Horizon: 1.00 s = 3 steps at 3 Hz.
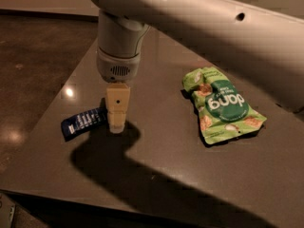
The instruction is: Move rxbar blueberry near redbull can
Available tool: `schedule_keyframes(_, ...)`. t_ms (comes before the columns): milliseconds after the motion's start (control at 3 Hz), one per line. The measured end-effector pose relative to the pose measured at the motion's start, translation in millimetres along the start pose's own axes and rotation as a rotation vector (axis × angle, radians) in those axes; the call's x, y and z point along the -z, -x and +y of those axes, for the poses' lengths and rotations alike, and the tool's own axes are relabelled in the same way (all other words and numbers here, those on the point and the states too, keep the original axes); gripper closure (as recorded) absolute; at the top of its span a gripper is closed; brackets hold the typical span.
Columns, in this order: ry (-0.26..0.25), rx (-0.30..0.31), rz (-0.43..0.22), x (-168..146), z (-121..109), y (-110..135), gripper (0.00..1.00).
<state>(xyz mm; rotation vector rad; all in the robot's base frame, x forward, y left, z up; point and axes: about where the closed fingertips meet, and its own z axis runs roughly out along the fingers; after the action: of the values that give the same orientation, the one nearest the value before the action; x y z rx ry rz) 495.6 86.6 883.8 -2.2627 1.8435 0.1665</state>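
Arm descends from above; gripper (117, 121) points straight down at the table (161, 103), overlapping the right end of the rxbar blueberry (81, 123). Whether the gripper is spread or closed cannot be told.
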Motion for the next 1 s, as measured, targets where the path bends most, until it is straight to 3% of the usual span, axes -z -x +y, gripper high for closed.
schedule_keyframes(667, 0.045, 0.006, 0.024, -32, -21, 14, 0.00)
schedule_keyframes(1000, 0.070, 0.026, 0.043, -49, -17, 13, 0.00)
